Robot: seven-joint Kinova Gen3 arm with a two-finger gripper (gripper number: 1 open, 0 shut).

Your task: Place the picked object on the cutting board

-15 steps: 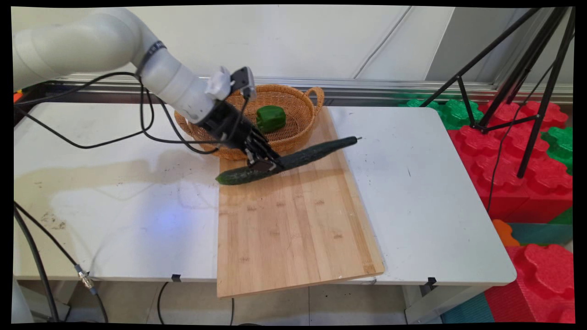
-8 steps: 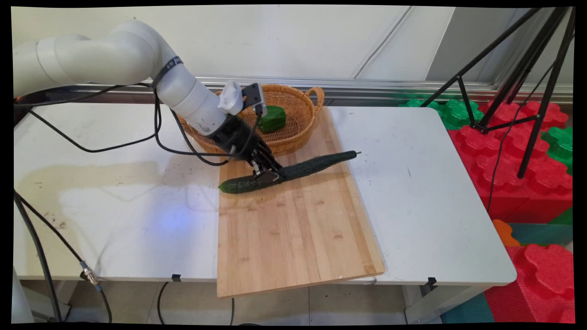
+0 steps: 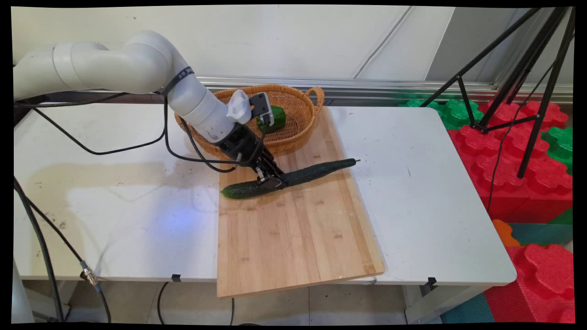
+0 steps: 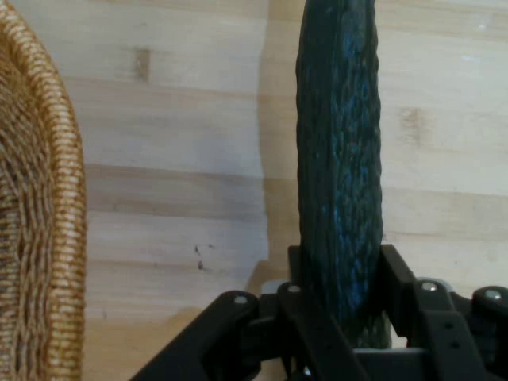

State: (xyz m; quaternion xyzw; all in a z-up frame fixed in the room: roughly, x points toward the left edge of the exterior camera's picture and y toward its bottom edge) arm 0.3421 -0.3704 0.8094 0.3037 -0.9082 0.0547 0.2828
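Wicker basket [image 3: 293, 137] at the far end of the cutting board [image 3: 293, 238] has a green pepper [image 3: 276, 117] in it. Arm reaches down from the left, gripper [image 3: 270, 181] clamped around the cucumber [image 3: 316, 171] lying across the board.

I am working in what looks like a robotics lab set up as a mock kitchen. My arm [image 3: 114, 68] is mounted at a plain white table [image 3: 435, 192] with black cables [image 3: 41, 243] trailing over and under its edge, which no home kitchen has. A black tripod [image 3: 518, 78] stands at the right on a floor of big red and green foam blocks [image 3: 532, 183], shaped like giant toy bricks. Behind the table runs a bare white panelled wall [image 3: 298, 36] with a metal rail [image 3: 367, 85] at its foot. The kitchen part is only props: a bamboo cutting board [image 3: 293, 238] and a wicker basket [image 3: 298, 114] of vegetables.
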